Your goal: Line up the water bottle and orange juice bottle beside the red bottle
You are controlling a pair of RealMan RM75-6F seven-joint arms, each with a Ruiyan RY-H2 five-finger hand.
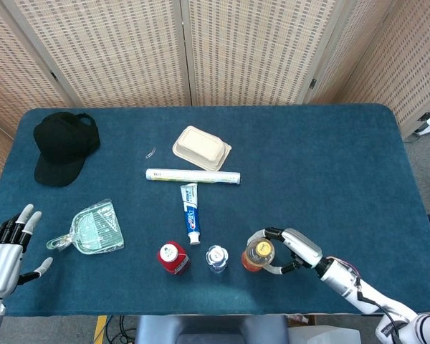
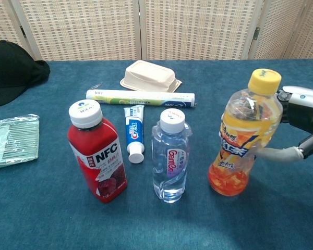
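Observation:
The red bottle point(image 1: 173, 257) point(image 2: 97, 152) stands near the table's front edge, with the clear water bottle point(image 1: 216, 258) point(image 2: 170, 156) upright just right of it. To the right of the water bottle, my right hand point(image 1: 288, 249) point(image 2: 300, 125) grips the orange juice bottle point(image 1: 258, 254) point(image 2: 243, 140), which has a yellow cap and leans a little; whether its base touches the cloth I cannot tell. My left hand point(image 1: 8, 247) hovers at the table's front left corner with fingers spread and nothing in it.
A toothpaste tube point(image 1: 190, 212) lies behind the bottles, then a long white tube point(image 1: 193, 175) and a beige lidded box point(image 1: 201, 147). A green dustpan in clear wrapping lies front left and a black cap point(image 1: 63, 146) lies far left.

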